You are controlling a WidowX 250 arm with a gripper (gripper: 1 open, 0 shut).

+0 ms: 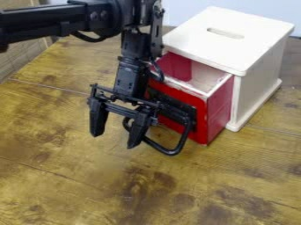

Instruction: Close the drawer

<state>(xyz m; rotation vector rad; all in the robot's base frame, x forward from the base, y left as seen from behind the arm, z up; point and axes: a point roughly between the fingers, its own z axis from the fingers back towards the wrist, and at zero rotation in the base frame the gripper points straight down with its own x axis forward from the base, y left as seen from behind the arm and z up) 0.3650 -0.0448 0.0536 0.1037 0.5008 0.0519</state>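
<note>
Cream cabinet behind red drawer

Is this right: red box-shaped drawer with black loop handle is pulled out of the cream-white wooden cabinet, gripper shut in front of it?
Not quite. The camera view shows the gripper open, fingers spread, not shut. The rest holds: the red box-shaped drawer with black loop handle is pulled out of the cream-white wooden cabinet.

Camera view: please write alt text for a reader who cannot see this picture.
A red drawer stands pulled out of a white cabinet on a wooden table. A black robot arm reaches down in front of it, its gripper open beside the drawer's black loop handle, holding nothing.
</note>
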